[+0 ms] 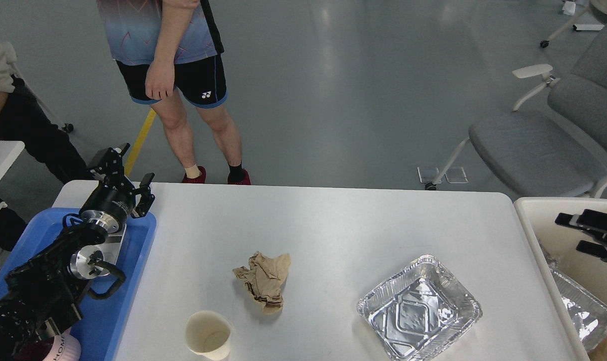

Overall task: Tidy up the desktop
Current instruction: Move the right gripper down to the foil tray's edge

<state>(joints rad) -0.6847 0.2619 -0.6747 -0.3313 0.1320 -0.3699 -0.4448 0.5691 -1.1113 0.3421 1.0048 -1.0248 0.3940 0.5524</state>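
Note:
The white desktop [333, 220] holds a crumpled brown paper [263, 281] near the middle, a beige paper cup [208, 335] at the front, and an empty foil tray [419, 307] at the front right. My left gripper [125, 173] hovers open and empty over the far end of the blue tray [128, 281] at the left. My right gripper [579, 233] enters from the right edge above the beige bin [544, 225], its two dark fingers apart with nothing between them.
A second foil tray [581, 311] lies inside the bin. A metal item [114, 240] rests in the blue tray under my left arm. A person [183, 75] stands at the far edge. Grey chairs [534, 145] stand at the back right.

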